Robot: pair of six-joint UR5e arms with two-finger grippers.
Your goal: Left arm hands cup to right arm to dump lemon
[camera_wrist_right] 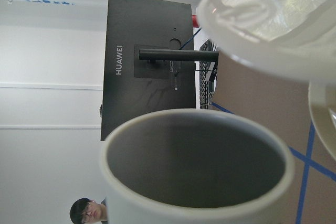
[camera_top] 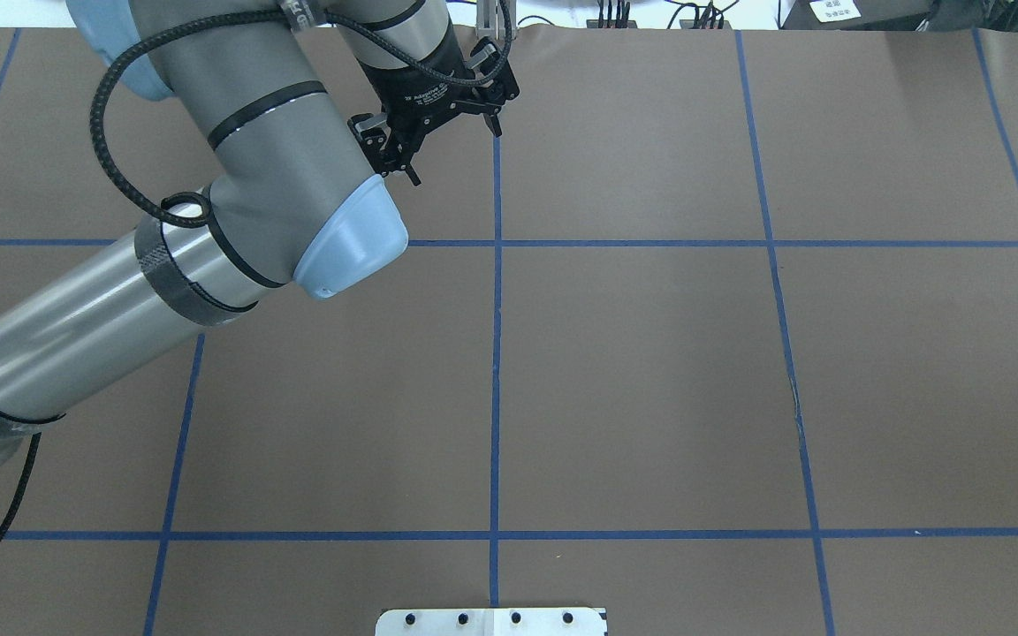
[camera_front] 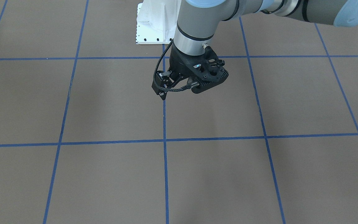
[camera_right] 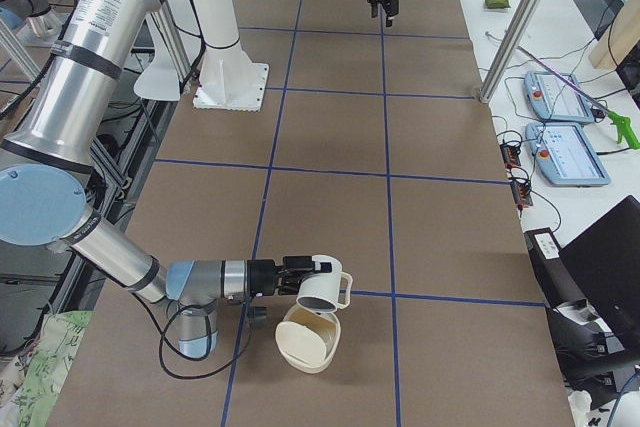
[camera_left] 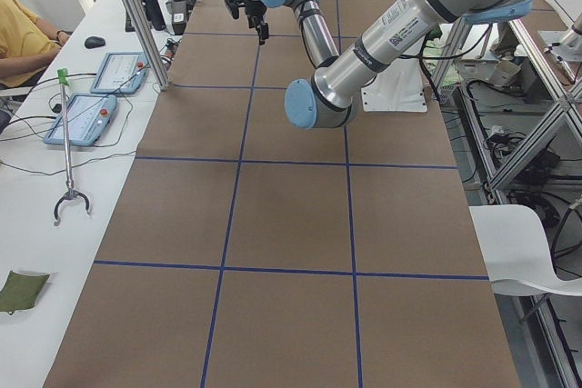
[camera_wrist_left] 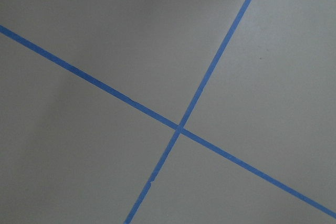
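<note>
Down at the robot's right end of the worktop (camera_right: 330, 127), the right arm (camera_right: 60, 97) reaches low and almost level across the brown surface. The cup (camera_right: 322, 290) sits at the tip of the right gripper (camera_right: 303, 269), lifted off the worktop. It is tipped over, with its handle on the side away from the arm and its mouth slanting down. From where I stand I cannot tell how far the fingers are closed on it. Directly under the cup an off-white bin stands upright on the worktop, lid open, with its opening turned up towards the cup. Their rims overlap from this angle, so I cannot say whether they touch. The wrist camera looks straight into the cup's greyish inside, with the back of a dark monitor (camera_wrist_right: 152, 51) behind it.

The left arm (camera_top: 235, 150) is well away, stretched out over the far side of the worktop. The left gripper (camera_top: 456, 155) hangs above a blue tape line (camera_top: 497, 353), its fingers spread wide with nothing between them.
</note>
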